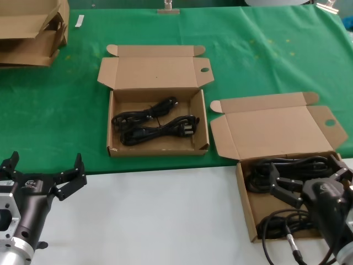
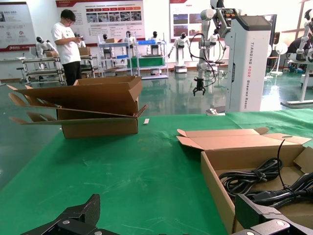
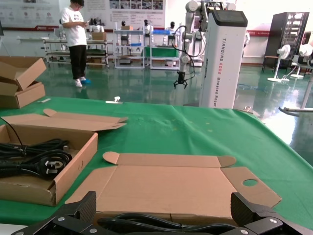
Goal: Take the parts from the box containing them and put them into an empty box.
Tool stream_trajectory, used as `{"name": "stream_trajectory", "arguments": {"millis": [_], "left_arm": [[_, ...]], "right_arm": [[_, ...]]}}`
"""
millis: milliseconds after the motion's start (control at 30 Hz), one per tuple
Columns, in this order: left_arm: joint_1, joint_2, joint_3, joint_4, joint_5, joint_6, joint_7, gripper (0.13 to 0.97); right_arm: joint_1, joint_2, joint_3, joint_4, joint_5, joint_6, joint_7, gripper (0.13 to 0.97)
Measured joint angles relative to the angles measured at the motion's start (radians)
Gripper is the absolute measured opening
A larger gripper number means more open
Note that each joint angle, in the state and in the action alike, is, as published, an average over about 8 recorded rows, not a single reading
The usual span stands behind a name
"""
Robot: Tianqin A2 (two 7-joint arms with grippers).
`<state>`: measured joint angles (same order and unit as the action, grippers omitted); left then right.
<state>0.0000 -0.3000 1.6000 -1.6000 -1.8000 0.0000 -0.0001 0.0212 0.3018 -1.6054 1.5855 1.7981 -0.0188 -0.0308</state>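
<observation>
Right pincer (image 1: 306, 175) wide open, empty, over cords (image 1: 287, 165) in near box (image 1: 248, 207).

Bright even light, soft shadows, sharp

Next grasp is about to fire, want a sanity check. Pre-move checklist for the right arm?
1. Right pincer open: ok.
2. Power cords under it in the near box: ok.
3. One cord between its fingers: not yet, by the right wrist view.
4. Cords free of tangles: cannot tell.
5. Far box lid open, floor space left beside its two bundles: ok.
6. Left pincer open, parked at the table's near edge, out of the path: ok.
</observation>
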Motion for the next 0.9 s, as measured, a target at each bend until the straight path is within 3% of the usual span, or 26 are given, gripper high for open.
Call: {"name": "stream_trajectory", "arguments": {"millis": [900], "left_arm": [[0.0, 0.0, 0.0, 0.0, 0.0, 0.0, 0.0, 0.966]], "right_arm": [[0.0, 0.0, 0.0, 0.0, 0.0, 0.0, 0.0, 0.966]]}}
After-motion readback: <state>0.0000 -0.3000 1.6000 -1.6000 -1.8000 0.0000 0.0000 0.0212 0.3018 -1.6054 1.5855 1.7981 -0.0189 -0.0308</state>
